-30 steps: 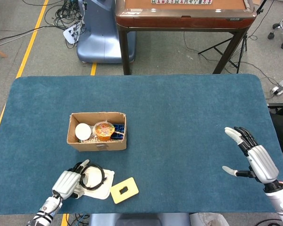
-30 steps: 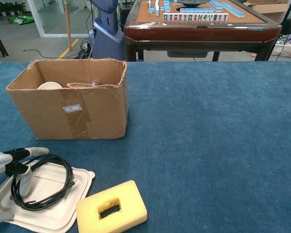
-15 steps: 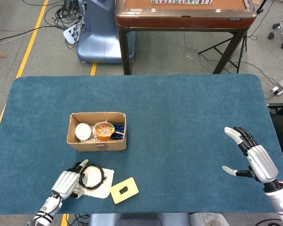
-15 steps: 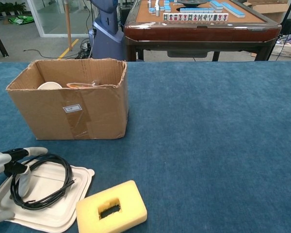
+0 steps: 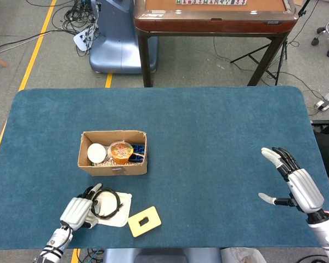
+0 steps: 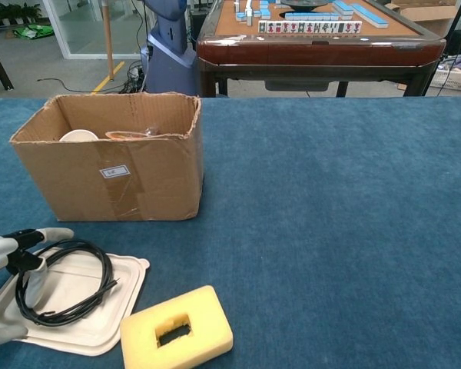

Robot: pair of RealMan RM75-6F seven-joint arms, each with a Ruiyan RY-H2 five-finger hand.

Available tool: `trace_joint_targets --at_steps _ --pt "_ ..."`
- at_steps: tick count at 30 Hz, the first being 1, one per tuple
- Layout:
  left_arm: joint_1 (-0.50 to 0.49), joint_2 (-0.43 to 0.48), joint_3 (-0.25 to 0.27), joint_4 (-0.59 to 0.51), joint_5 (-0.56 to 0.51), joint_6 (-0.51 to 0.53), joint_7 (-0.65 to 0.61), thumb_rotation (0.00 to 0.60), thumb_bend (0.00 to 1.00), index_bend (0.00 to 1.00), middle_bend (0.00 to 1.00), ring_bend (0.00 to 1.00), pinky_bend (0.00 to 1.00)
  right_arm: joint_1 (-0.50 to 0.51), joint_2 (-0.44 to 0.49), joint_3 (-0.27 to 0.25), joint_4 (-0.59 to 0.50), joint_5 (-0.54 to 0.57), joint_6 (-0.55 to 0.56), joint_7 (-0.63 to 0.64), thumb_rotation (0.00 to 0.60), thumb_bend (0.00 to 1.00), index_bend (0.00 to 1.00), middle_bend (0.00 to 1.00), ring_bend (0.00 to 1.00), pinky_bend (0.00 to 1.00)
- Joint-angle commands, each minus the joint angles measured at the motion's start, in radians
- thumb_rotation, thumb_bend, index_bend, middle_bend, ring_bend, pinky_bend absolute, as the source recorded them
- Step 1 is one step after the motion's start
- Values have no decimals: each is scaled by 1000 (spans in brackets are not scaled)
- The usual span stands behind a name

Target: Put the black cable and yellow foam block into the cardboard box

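We see our left robot hand (image 5: pixel 78 212) pinching the coiled black cable (image 6: pixel 61 280) over the white tray (image 6: pixel 100 307), beside the yellow foam block (image 6: pixel 177 329) and before the cardboard box (image 6: pixel 111 165), while our right robot hand (image 5: pixel 296 183) hangs spread wide above the counter (image 5: pixel 208 142)

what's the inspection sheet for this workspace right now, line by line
surface: table covered in blue cloth.
job's things: black cable coiled on a white tray; yellow foam block on the cloth beside the tray; cardboard box open, standing behind them.
clutter: a white cup and an orange-lidded cup already in the box.
hands: left hand at the cable, fingers on the coil, grasp unclear; right hand open, above the cloth, holding nothing.
cables: loose leads on the floor.
surroundings: mahjong table and a blue machine base behind.
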Motion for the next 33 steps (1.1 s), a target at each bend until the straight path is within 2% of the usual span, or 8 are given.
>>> trace_joint_targets --at_steps 1,17,33 --pt "2 -5 -1 6 -1 3 1 600 692 584 32 38 270 0 0 0 0 0 0 0 600 0 97 105 0 0" --pt "9 -10 -6 17 34 21 -54 600 779 609 48 42 300 -1 0 -1 1 -3 4 4 600 0 97 105 0 0" --pt "28 -13 1 68 189 107 -183 600 786 694 144 66 368 -2 0 -2 1 -8 9 5 600 0 97 105 0 0"
